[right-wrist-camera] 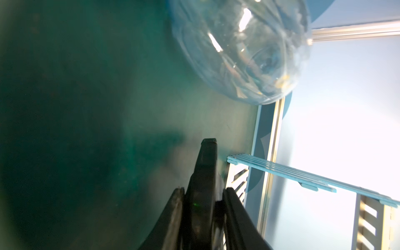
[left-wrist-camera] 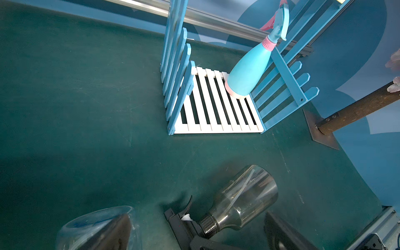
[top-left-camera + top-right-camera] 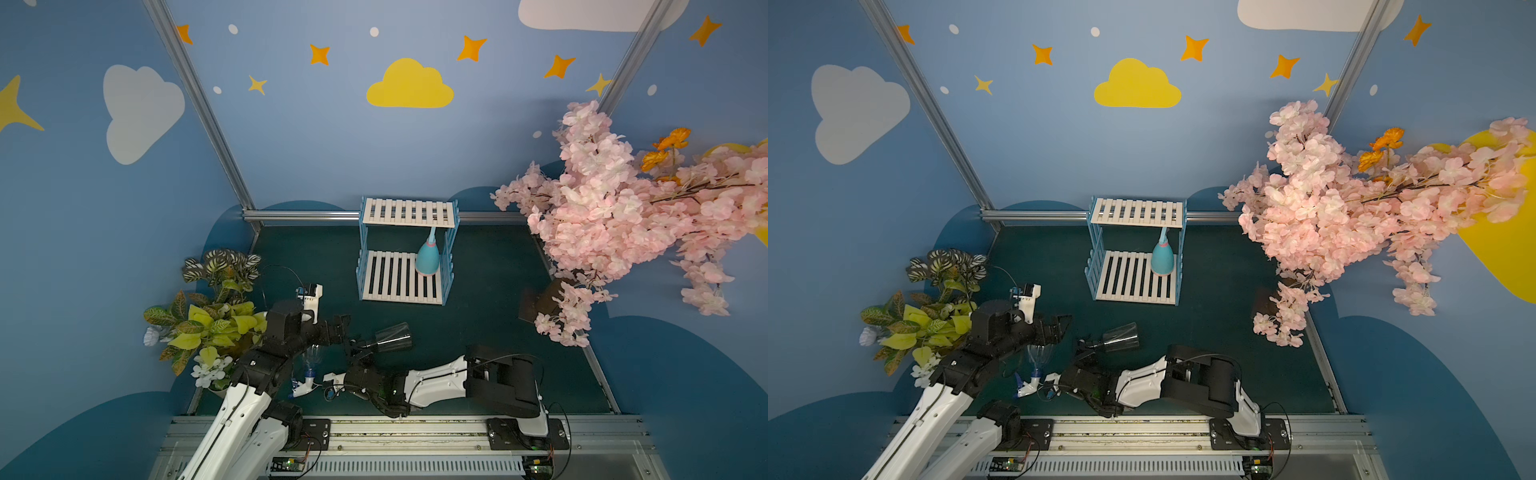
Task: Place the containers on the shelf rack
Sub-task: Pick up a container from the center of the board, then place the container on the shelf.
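Dark smoky bottle (image 3: 392, 338), likely light, stiff and slick, lies sideways near centre on the mat (image 3: 478, 291); right gripper (image 3: 360, 348) pinches its black trigger neck, the surest hold; left gripper (image 3: 341, 326) gapes wide.

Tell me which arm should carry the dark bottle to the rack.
Right. The right gripper clasps the dark bottle at its trigger head, where it lies on the table. The left gripper stands open and empty near the clear bottle.
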`<state>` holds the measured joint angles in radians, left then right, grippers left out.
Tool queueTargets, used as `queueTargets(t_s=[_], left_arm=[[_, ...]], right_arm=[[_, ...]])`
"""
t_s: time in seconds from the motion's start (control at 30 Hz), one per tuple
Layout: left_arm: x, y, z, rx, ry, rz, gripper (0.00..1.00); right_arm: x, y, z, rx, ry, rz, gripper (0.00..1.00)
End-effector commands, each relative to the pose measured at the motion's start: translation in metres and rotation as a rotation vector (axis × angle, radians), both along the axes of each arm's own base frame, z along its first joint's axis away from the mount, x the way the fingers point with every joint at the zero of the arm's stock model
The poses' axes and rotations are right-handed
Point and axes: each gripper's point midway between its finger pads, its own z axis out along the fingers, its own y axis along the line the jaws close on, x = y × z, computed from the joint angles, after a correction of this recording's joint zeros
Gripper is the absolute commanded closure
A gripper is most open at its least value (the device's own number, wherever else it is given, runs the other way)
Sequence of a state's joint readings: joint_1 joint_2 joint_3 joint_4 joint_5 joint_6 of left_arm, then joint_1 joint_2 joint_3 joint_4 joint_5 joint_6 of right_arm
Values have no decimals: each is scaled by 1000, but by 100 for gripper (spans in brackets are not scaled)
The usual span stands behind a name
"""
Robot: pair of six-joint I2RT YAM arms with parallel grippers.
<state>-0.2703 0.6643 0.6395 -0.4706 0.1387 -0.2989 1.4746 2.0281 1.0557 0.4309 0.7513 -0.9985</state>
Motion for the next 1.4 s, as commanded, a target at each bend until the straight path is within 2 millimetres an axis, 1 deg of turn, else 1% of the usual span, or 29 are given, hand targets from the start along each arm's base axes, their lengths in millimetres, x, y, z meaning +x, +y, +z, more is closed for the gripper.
queueTargets(t_s=[0.0,0.1,0.17,0.2,0.27,0.3,0.4,0.53,0.67,0.77,0.83,0.97,1.03,1.1,1.13,1.2,1.23,1.37], left_arm=[[0,-1,9,-5,-33,-11,0],[0,4,15,9,-60,9,0],[1,10,23,24,-100,35,0],[1,13,28,30,-121,46,0],[2,16,38,32,-162,61,0],[2,15,43,26,-182,59,0],[3,10,56,-10,-222,41,0],[3,-8,70,-114,-247,-31,0],[1,-37,82,-245,-265,-168,1],[4,-54,84,-300,-242,-241,2],[7,-62,81,-297,-227,-263,3],[11,-77,83,-309,-224,-307,3],[14,-88,85,-319,-220,-336,3],[17,-94,83,-308,-217,-341,3],[19,-96,80,-298,-216,-338,3],[23,-97,75,-288,-211,-330,3],[25,-97,74,-288,-208,-327,3],[25,-97,69,-282,-209,-322,3]], right_arm=[[3,-2,45,187,6,-56,98],[5,-15,71,295,69,-95,98],[7,-25,87,364,110,-120,99],[7,-31,98,401,127,-126,99],[9,-41,112,471,181,-151,99],[10,-48,123,516,206,-161,99],[18,-68,147,640,280,-203,100],[36,-103,176,866,393,-275,100],[58,-137,198,1085,451,-347,100],[78,-162,210,1218,444,-407,100],[91,-178,210,1282,430,-451,100],[112,-191,222,1398,394,-470,100],[124,-191,229,1442,363,-468,100],[134,-191,231,1469,333,-468,100],[139,-191,228,1465,316,-473,100],[151,-187,240,1487,277,-459,100],[156,-185,242,1490,259,-458,100],[178,-184,242,1508,210,-476,100]])
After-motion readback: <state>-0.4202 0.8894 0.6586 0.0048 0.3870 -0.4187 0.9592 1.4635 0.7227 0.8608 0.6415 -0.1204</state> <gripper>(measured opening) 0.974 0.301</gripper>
